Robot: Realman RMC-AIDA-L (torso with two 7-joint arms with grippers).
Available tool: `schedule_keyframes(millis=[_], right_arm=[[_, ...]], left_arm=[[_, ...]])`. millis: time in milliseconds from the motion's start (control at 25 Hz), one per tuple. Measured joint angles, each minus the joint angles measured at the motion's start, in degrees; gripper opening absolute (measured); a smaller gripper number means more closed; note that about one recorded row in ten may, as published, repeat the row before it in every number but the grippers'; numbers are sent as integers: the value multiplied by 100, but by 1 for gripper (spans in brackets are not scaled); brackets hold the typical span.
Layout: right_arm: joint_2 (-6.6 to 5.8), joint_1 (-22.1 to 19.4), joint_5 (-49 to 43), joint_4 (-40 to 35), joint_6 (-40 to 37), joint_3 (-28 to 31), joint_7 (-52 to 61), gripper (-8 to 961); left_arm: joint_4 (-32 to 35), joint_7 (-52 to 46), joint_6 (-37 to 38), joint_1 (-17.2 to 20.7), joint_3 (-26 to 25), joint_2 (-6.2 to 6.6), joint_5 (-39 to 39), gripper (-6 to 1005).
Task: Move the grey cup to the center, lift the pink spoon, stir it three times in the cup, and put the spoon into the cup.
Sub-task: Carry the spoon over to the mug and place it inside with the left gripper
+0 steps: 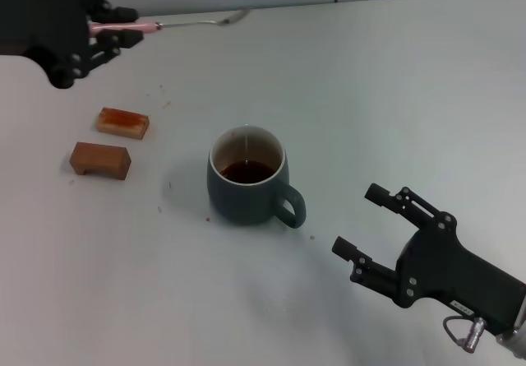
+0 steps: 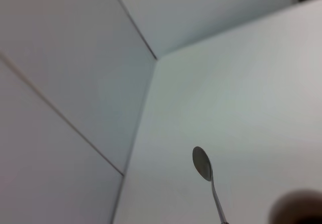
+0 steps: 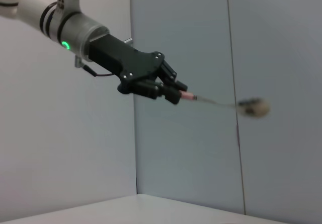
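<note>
Flanking the grey cup (image 1: 246,177) at table centre, two brown blocks (image 1: 111,140) lie to its left, nothing obstructing, while the left gripper (image 1: 115,30), clenched on the pink spoon (image 1: 177,24), holds it aloft, level, bowl pointing rightward; right gripper (image 1: 370,222) released nearby.

Both grippers are showing matte black angular bodies with small silver screw heads dotting the plates, the right gripper (image 1: 367,220) ending in two slim black fingers with squared tips. A white label strip and a silver metal ring fitting are sitting near its wrist end. In the right wrist view, the left gripper (image 3: 173,93) is joining a glossy white and silver arm carrying black bands, a glowing green light and a thin black cable.
</note>
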Motion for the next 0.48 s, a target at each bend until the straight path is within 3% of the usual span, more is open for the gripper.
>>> schedule_keyframes(millis=[240, 280, 480], right_arm=[[1, -102, 0, -1, -27, 16, -2, 803], [0, -125, 0, -1, -37, 31, -3, 803], [0, -194, 0, -1, -85, 78, -11, 803]], left_arm=[[331, 55, -8, -96, 755, -18, 768, 127], [538, 61, 29, -134, 1118, -19, 1202, 127], [833, 74, 365, -196, 1362, -19, 1615, 128]])
